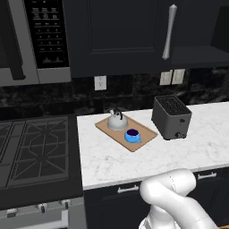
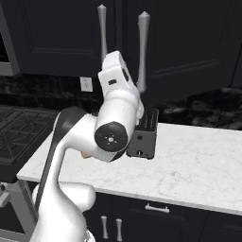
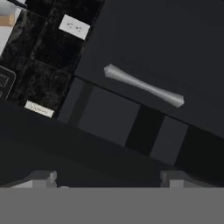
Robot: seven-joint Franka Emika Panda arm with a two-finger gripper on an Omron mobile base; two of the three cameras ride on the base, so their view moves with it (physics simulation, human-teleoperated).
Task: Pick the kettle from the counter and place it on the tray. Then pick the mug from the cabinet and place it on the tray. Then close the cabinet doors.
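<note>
Cabinet doors [image 2: 142,52] are what remains for you: the kettle [image 1: 117,120] and the blue mug [image 1: 132,135] both sit on the tray [image 1: 145,134], the kettle on the tray's far-left part and the mug just in front of it toward the near right corner, and the tray lies flat on the tabletop [image 1: 147,159] to the left of the black toaster [image 1: 171,117]. In the right base view two pale bar handles stand side by side above the toaster, with the arm's wrist raised just in front of them, and the left door looks shut, but the right-hand one still stands well open. In the hand view one handle [image 3: 144,85] runs slantwise across the dark panel, close ahead of the fingers [image 3: 107,181], which stand wide apart and hold nothing. Your main risk is a door left ajar: push off-centre or glance off the rounded handle and the panel may stop short. A second risk is snagging, since open fingers near a bar handle can hook it and drag the door back out as you retreat. Mind the elbow too; it hangs above the tabletop beside the toaster, and a broad swing could knock the toaster or sweep across the tray and tip the mug. Press squarely on the flat panel beside the handle, then back straight away.
</note>
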